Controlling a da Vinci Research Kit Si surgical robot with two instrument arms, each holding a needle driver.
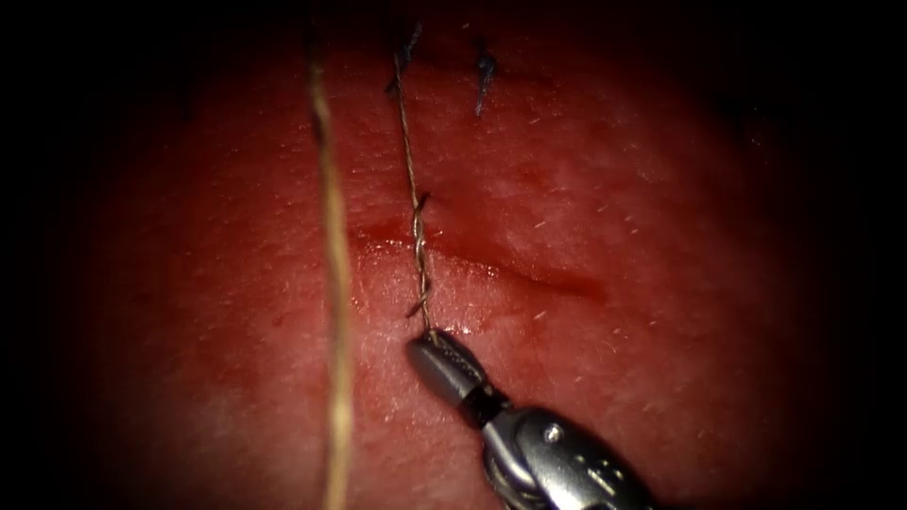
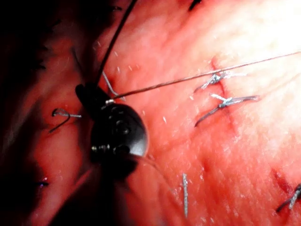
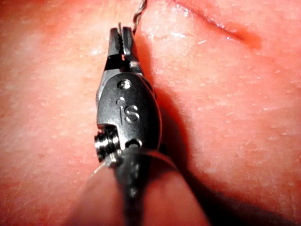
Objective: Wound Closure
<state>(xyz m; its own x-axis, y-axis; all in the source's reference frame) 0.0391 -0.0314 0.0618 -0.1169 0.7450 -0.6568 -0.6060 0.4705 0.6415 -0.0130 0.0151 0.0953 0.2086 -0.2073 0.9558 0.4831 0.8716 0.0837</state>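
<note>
The right claw grips the twisted thread just below the cut — its far end fades into shadow.

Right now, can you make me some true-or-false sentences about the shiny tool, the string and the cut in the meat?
1. The right tool has its jaws shut on the thread. True.
2. The thread runs straight across the cut in the tissue. True, with a twisted stretch where it crosses.
3. The right tool is holding the curved needle. False: it grips only thread.
4. The tool comes in from the top of the endoscope view. False: it comes up from the lower right.
5. Short cut ends of thread stick out of the tissue. True.
</note>
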